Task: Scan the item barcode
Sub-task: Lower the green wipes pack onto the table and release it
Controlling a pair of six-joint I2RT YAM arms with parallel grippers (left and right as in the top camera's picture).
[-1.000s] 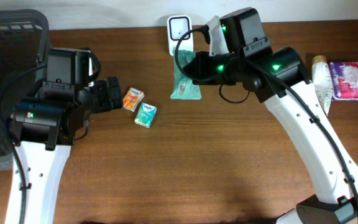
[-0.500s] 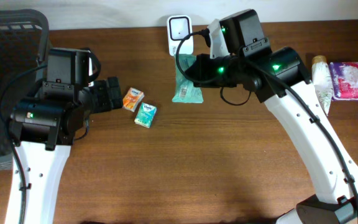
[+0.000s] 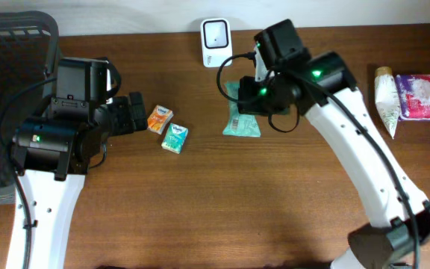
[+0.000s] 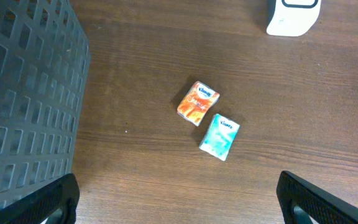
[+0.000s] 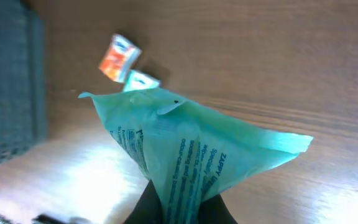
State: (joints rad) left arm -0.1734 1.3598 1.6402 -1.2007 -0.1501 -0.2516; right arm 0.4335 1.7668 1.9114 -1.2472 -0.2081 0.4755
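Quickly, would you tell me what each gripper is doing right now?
Left gripper: open, holding nothing.
Right gripper: shut on the green packet.

two tissue packs (image 3: pixel 160 119) (image 3: pixel 175 138), one pouch (image 3: pixel 242 125), one scanner (image 3: pixel 215 33).

Basket (image 3: pixel 10 45) far left, two packets (image 3: pixel 174 138) centre, scanner (image 3: pixel 215 33) behind pouch (image 3: pixel 242 121)

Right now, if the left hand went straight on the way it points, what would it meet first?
Probably the orange pack, just ahead of the open left hand; the teal pack lies off that line. Its height is unclear.
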